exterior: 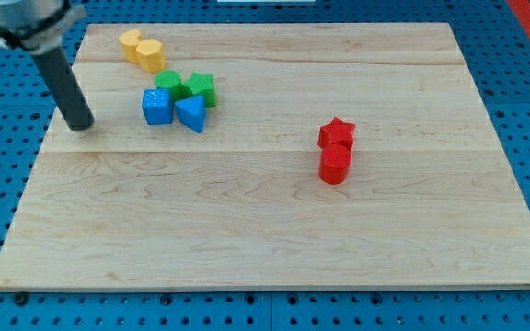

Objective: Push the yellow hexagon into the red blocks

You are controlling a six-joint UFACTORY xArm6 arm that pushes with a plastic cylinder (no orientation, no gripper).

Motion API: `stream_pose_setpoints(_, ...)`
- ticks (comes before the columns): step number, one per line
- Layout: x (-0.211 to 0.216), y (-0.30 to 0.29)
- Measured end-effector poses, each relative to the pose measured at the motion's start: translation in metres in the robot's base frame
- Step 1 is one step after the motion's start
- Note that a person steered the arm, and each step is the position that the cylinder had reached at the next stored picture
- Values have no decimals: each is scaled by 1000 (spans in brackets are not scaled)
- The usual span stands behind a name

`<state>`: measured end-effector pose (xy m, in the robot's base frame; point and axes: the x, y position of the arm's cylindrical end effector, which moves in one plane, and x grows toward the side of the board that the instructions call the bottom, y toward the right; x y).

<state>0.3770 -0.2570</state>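
rod leans top-left, my tip (82, 125) left of blue block (156, 107); no pincer

Sitting in a tight cluster at the far left of the wooden board (274, 230): a green round block (167, 82) touching a green star (201, 87) on its right, with a blue cube (156, 107) just nearer and a blue triangular block (191, 112) pressed against that cube's right. Surrounding the board, a blue perforated surface (523, 83).
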Motion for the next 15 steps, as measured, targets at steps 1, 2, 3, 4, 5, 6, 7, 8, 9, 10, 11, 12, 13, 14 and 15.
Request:
stream_pose_setpoints(1,-62,-26)
stream_pose_setpoints(2,-130,19)
stream_pose_setpoints(3,-157,33)
stream_pose_setpoints(4,-140,60)
stream_pose_setpoints(5,-104,92)
stream_pose_setpoints(6,-91,152)
stream_pose_setpoints(7,-72,183)
stream_pose_setpoints(8,-60,235)
stream_pose_setpoints(9,-45,280)
stream_pose_setpoints(10,-23,297)
stream_pose_setpoints(11,-30,290)
stream_pose_setpoints(12,-11,292)
stream_pose_setpoints(13,-61,291)
stream_pose_setpoints(14,-66,236)
stream_pose_setpoints(15,-27,268)
